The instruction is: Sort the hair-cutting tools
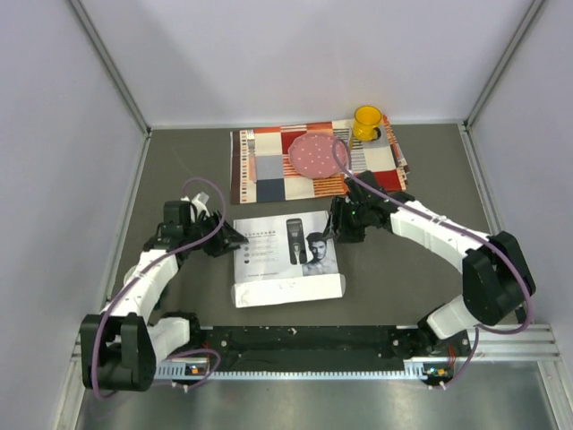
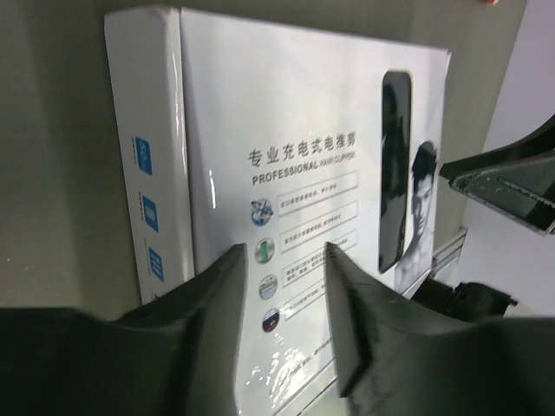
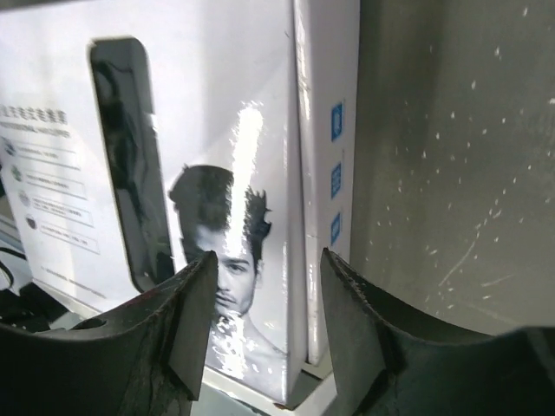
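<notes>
A white cardboard box [image 1: 286,260] lies flat mid-table with its lid on. The lid carries a man's portrait and a dark clipper shape [image 2: 396,165]; I cannot tell whether that is print or a window. The hair-cutting tools themselves are hidden. My left gripper [image 1: 235,240] sits at the box's left side, and in the left wrist view the left gripper [image 2: 284,251] is open over the lid [image 2: 286,104] with nothing held. My right gripper [image 1: 338,228] is at the box's right side. In its wrist view the right gripper [image 3: 267,260] is open, straddling the lid's right edge [image 3: 299,173].
A patchwork cloth [image 1: 269,170] lies at the back with a pink dotted plate [image 1: 313,154] on it and a yellow cup [image 1: 367,123] at its far right corner. White walls close in the grey table [image 1: 430,179]. A black rail [image 1: 304,340] runs along the near edge.
</notes>
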{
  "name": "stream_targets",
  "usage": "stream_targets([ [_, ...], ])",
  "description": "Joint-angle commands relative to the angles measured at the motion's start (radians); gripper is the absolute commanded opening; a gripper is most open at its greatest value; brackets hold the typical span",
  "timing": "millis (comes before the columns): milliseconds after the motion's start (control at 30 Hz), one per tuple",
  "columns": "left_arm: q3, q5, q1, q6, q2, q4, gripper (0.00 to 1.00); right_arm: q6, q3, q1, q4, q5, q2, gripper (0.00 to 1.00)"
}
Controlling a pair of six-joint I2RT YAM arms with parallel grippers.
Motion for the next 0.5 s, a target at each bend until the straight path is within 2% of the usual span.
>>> stream_targets([
  [0,-0.037,0.056,-0.012,0.007,0.016,0.027,0.39,-0.025,-0.032,0.008,0.016,-0.046,0.004,0.49],
  [67,-0.029,0.053,-0.012,0.026,0.027,0.017,0.38,-0.022,-0.029,0.008,0.008,-0.049,0.012,0.46],
  [167,0.013,0.025,-0.012,0.049,0.040,-0.028,0.44,-0.006,-0.017,0.007,-0.001,-0.023,-0.019,0.48],
  [200,0.026,0.018,-0.012,0.058,0.039,-0.054,0.51,-0.003,-0.004,0.008,-0.018,0.006,-0.034,0.50],
  [300,0.058,-0.041,-0.012,0.091,0.008,-0.112,0.62,0.006,0.006,0.008,-0.039,0.064,-0.097,0.62],
  [333,0.061,-0.051,-0.012,0.114,-0.007,-0.128,0.66,0.005,0.006,0.008,-0.055,0.074,-0.112,0.70],
  [467,0.060,-0.108,-0.012,0.154,-0.128,-0.223,0.80,-0.032,-0.050,0.008,-0.092,0.080,-0.187,0.81],
])
